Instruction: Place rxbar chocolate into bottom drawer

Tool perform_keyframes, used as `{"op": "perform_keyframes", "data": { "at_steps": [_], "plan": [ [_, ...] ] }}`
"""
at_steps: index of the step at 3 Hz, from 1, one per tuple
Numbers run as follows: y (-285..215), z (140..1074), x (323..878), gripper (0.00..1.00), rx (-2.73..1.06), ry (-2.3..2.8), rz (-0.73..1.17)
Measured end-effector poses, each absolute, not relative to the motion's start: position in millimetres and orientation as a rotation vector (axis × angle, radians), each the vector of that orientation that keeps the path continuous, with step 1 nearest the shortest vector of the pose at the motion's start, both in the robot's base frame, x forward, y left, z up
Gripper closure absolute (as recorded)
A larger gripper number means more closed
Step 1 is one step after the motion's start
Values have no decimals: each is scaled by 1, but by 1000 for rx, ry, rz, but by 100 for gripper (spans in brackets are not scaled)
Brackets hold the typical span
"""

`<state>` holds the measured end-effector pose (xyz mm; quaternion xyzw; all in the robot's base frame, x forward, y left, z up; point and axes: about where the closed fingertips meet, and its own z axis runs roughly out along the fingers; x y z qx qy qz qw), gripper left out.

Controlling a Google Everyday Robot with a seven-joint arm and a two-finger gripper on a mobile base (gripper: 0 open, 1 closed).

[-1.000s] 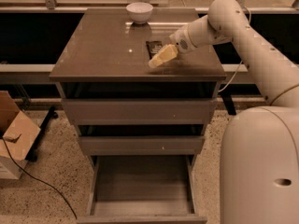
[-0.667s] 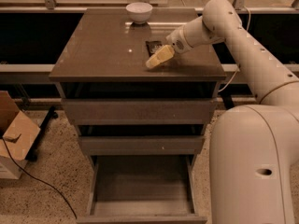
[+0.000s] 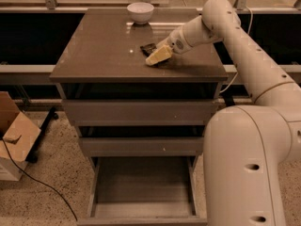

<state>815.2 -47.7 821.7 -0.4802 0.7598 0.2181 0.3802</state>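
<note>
Hovering at the rxbar chocolate (image 3: pixel 147 47) on the desk (image 3: pixel 94 46), the end effector (image 3: pixel 158 55) (its opening cannot be told) should straddle the bar squarely before lifting toward the open bottom drawer (image 3: pixel 141 185).

The grey-brown cabinet top (image 3: pixel 103 51) fills the upper middle of the frame, a flat, slightly glossy slab with a thin front edge. A white bowl (image 3: pixel 140 12) stands upright at the centre of its back edge, its pale reflection showing on the surface just in front of it. Nearer the frame's centre and a little right of the bowl, the rxbar chocolate (image 3: pixel 147 47) lies flat on the top in its dark wrapper, well apart from the bowl. The gripper (image 3: pixel 157 56) comes in from the right and sits low over the top at the bar's near right end, covering part of it; whether it touches the surface cannot be told.
</note>
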Motion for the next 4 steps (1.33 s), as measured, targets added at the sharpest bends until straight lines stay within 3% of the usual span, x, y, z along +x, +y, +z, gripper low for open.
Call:
{"op": "perform_keyframes", "data": {
  "at_steps": [2,4],
  "plan": [
    [-48,835,798,100,-1242,1951,635],
    [-76,883,736,100,-1307,1951,642]
  ]
}}
